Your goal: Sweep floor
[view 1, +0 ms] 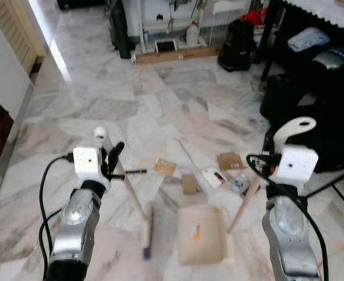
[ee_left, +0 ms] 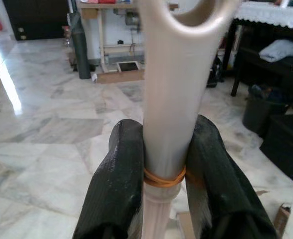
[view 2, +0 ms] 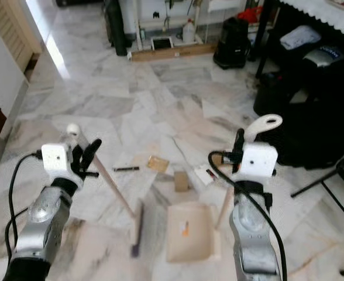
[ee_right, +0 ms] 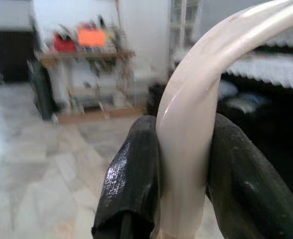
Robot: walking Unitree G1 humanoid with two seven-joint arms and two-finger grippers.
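Two tools are in play: the broom [view 1: 134, 199] slants down from the left hand [view 1: 110, 157], which is clamped on its pale handle, its head on the marble floor [view 1: 160, 99] just beside the cream dustpan [view 1: 201, 234]. The right hand [ee_right: 181, 174] grips the dustpan's curved handle [view 1: 292, 132]. Scattered litter [view 1: 189, 182], cardboard scraps and wrappers, lies just beyond the dustpan. Black bags [view 1: 318, 117] sit at the right.

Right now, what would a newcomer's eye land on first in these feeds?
The two held tools: the left gripper is clamped on a broom handle, and the right gripper is clamped on the cream dustpan's handle. The dustpan sits on the marble floor between the arms, with scattered litter just beyond it.
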